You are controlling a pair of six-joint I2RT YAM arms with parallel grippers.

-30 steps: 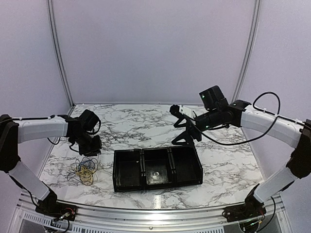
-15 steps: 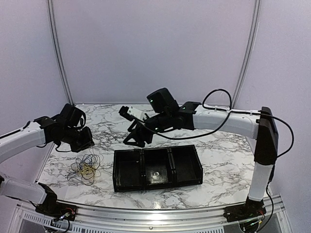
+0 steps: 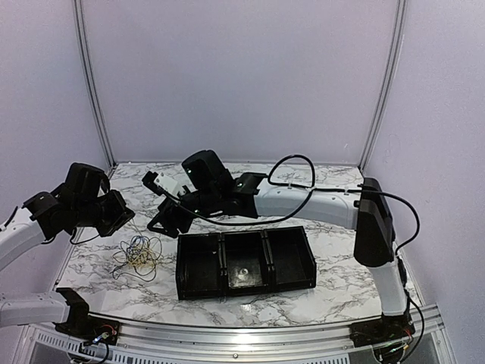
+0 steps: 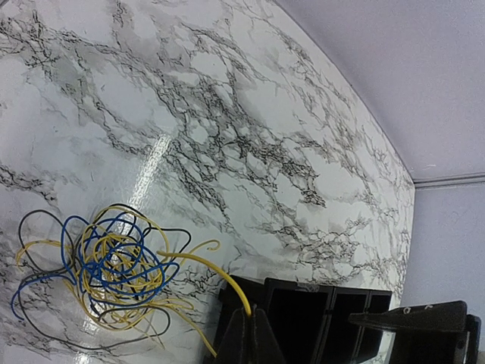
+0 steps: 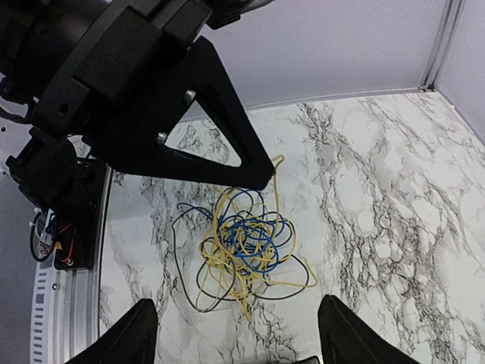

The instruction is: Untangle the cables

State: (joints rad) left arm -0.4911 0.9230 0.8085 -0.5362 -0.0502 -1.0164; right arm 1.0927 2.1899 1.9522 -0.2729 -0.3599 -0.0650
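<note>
Basically, clamping left gripper point(image 4: 250, 326) on one yellow strand point(image 4: 216, 267) to tease it from the cables point(image 4: 106, 265), with right gripper point(image 5: 239, 334) spread wide above, probably to grasp that strand too.

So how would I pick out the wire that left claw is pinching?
On the marble table, left of the black tray, lies a tangle of cables. One yellow strand arcs up from it into the shut left gripper; the rest, yellow, blue and dark, lies flat.

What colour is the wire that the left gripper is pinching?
Yellow. The left wrist view shows the yellow wire in the left gripper best.
</note>
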